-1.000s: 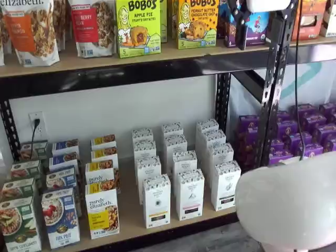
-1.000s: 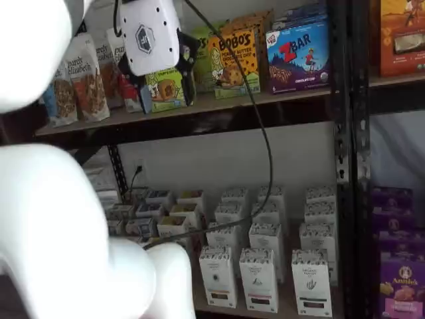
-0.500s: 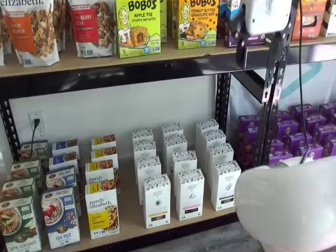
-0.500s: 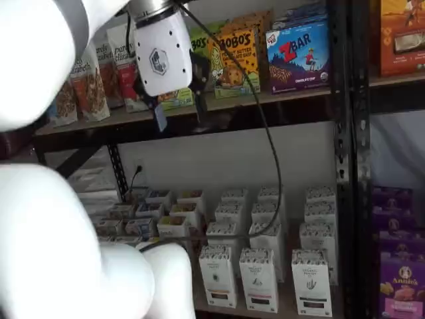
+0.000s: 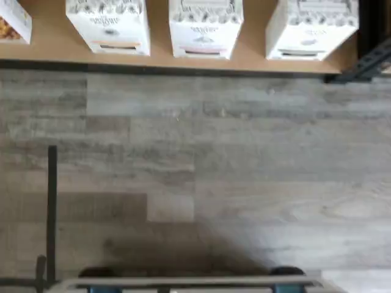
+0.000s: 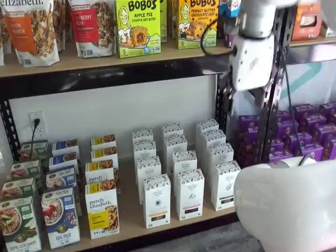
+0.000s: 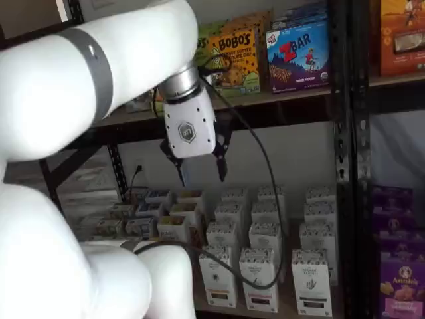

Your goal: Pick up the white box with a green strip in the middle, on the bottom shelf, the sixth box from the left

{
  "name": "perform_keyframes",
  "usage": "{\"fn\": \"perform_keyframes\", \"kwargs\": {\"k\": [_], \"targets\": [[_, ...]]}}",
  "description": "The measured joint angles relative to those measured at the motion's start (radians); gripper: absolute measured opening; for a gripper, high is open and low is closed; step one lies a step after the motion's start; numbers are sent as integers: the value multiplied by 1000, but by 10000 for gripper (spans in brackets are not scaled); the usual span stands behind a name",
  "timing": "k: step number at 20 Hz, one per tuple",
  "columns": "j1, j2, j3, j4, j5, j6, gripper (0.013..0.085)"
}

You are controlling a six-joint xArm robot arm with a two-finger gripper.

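We hold the gripper (image 7: 200, 174) w/ jaws wide and empty, high above the white box (image 6: 226, 185), which stands at the front of the bottom shelf (image 6: 131, 218), rightmost of the white cartons, prob. so the fingers can drop astride it.

Bottom shelf (image 6: 131, 210): you see a pale wooden board on a black frame.
On it, left: cereal boxes (image 6: 102, 210).
On it, middle: three rows of white cartons (image 6: 189, 193).
Upper shelf (image 6: 105, 55): you see granola bags (image 6: 31, 29) and snack-bar boxes (image 6: 138, 26).
Floor (image 5: 195, 171): grey planks.
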Motion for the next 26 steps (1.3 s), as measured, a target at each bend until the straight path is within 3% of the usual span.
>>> {"fn": "perform_keyframes", "kwargs": {"k": [9, 12, 20, 25, 26], "targets": [[2, 115, 254, 19, -370, 5, 850], [16, 168, 313, 0, -509, 31, 850], [38, 482, 358, -39, -871, 89, 850], [14, 687, 346, -86, -1102, 114, 850], [7, 731, 333, -73, -1130, 95, 850]]}}
